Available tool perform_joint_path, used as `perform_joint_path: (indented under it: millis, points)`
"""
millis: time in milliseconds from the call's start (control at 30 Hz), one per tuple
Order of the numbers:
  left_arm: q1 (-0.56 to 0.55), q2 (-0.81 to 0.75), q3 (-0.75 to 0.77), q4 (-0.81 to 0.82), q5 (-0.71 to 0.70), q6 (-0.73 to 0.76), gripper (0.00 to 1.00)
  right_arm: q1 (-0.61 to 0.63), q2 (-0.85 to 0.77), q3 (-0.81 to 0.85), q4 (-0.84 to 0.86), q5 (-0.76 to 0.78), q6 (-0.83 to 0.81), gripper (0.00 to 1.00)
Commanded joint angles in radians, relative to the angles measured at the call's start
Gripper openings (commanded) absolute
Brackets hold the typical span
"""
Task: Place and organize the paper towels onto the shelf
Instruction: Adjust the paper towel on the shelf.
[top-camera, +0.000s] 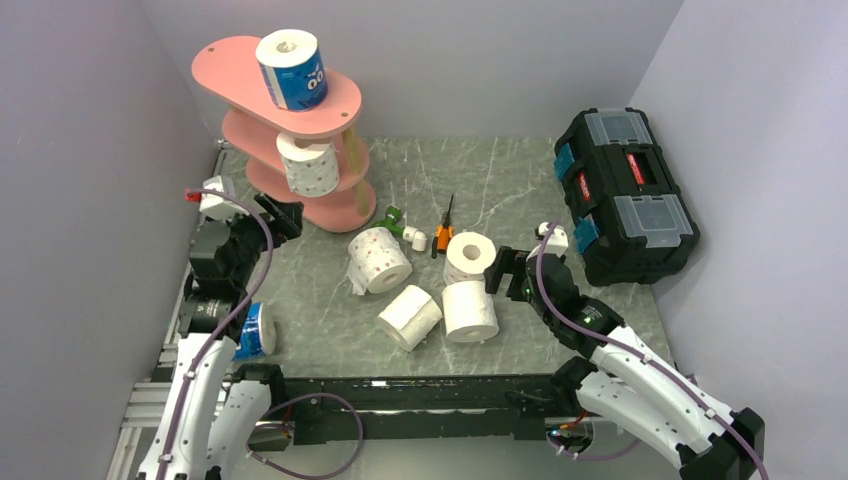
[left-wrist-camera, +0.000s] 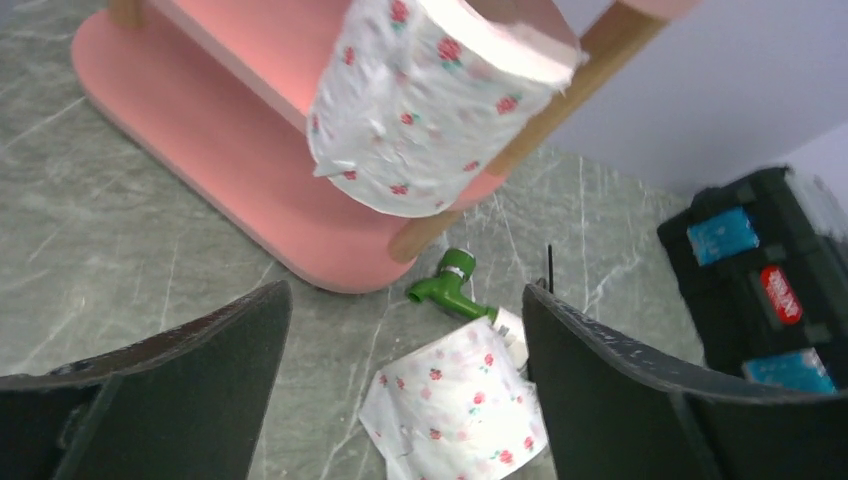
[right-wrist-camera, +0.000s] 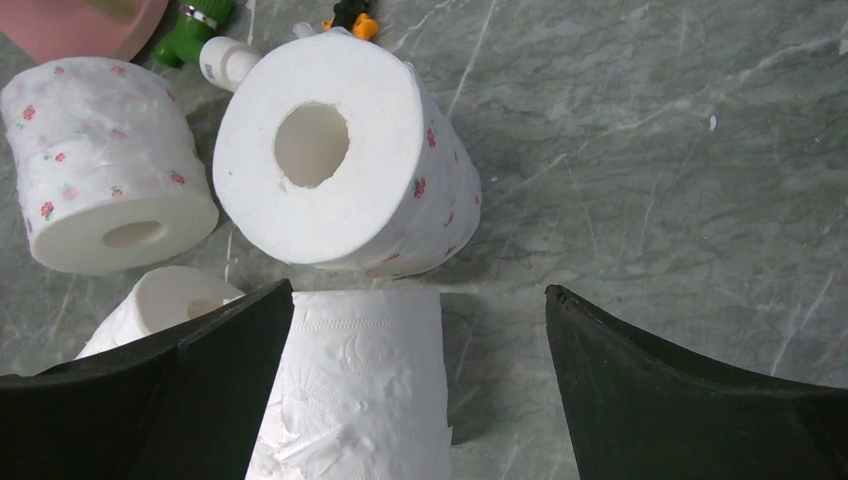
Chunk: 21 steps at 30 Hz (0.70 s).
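The pink shelf (top-camera: 225, 65) stands at the back left. A blue-wrapped paper towel roll (top-camera: 292, 70) sits on its top tier and a pink-dotted roll (top-camera: 308, 165) (left-wrist-camera: 430, 110) on the middle tier. My left gripper (top-camera: 290, 215) (left-wrist-camera: 405, 295) hangs open just in front of the shelf, holding nothing. Below it on the table lies a dotted roll (top-camera: 380, 260) (left-wrist-camera: 460, 400). My right gripper (top-camera: 500, 270) (right-wrist-camera: 420, 292) is open over a plain roll (top-camera: 470, 310) (right-wrist-camera: 360, 380), which rests beside its left finger. Behind that lies another dotted roll (top-camera: 470, 255) (right-wrist-camera: 330, 160).
A plain roll (top-camera: 410, 317) lies mid-table and a blue-wrapped roll (top-camera: 255, 330) beside the left arm. A green-and-white tool (top-camera: 405, 228) and an orange screwdriver (top-camera: 444, 232) lie near the shelf's foot. A black toolbox (top-camera: 625, 195) stands at the right. Walls close in on three sides.
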Motion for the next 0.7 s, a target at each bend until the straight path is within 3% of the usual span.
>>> perform_joint_path:
  millis: [0,67,300,500,667]
  points:
    - [-0.001,0.022,-0.062,0.252,0.177,0.099,0.98,-0.001,0.008,0.004,0.037,-0.009,0.003,0.99]
    - [-0.036,0.056,-0.051,0.249,0.168,0.11,0.99,-0.001,0.009,0.005,0.039,-0.015,0.003,0.99]
    - [-0.198,0.142,0.007,0.208,-0.101,0.217,0.99,-0.001,0.007,0.007,0.038,-0.018,0.002,0.99]
    - [-0.22,0.242,0.064,0.171,-0.237,0.223,0.99,-0.001,-0.007,0.0,0.036,-0.016,0.003,0.99]
    - [-0.22,0.312,0.086,0.231,-0.262,0.236,0.99,-0.002,-0.022,-0.009,0.032,-0.011,0.001,0.99]
